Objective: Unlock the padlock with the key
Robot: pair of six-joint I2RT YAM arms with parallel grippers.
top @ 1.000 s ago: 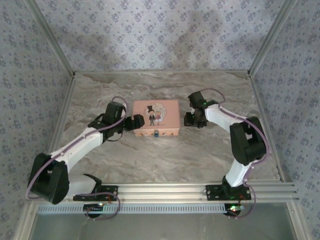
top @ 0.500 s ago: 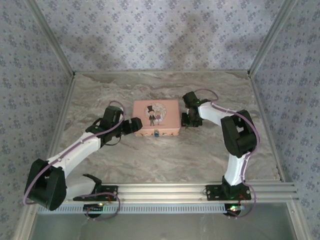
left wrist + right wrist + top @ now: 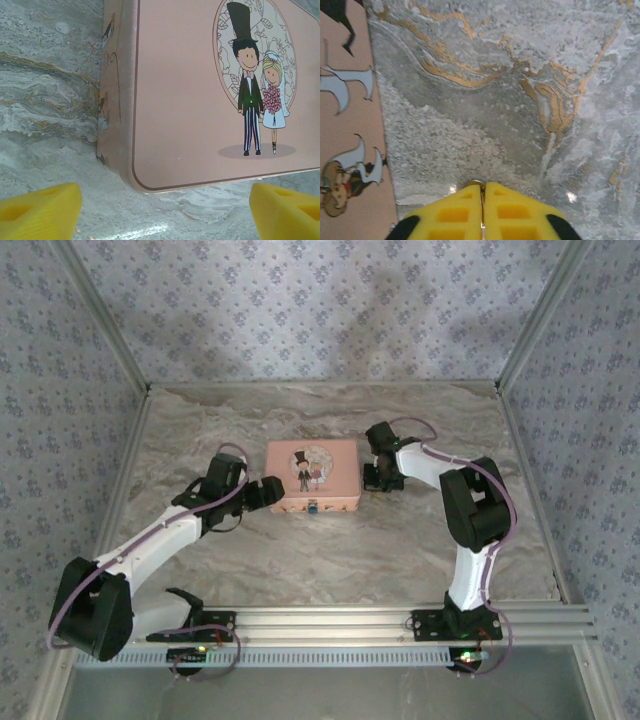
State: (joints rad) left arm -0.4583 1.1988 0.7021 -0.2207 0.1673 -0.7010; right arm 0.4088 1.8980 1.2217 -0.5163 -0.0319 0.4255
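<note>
The padlock (image 3: 313, 507) is a tiny dark-blue speck hanging at the middle of the near side of the pink tin (image 3: 312, 470). The tin lies flat, cartoon lid up, in the middle of the marble-patterned surface (image 3: 330, 560). The lock faces the arms' bases, so a key would probably have to come in from the near side.

The left hand (image 3: 268, 490) sits just beside the tin's left end. Its yellow foam pads (image 3: 42, 207) are spread wide and hold nothing, and the tin's near-left corner lies just ahead of the gap. I judge it is placed there to brace the tin while the lock is worked.

The right hand (image 3: 376, 478) is low, just off the tin's right end. Its pads are pressed together on what looks like the key (image 3: 474, 184), a thin sliver of metal at their seam pointing out over bare surface. It is apart from the padlock and would need to come round to the near side.
</note>
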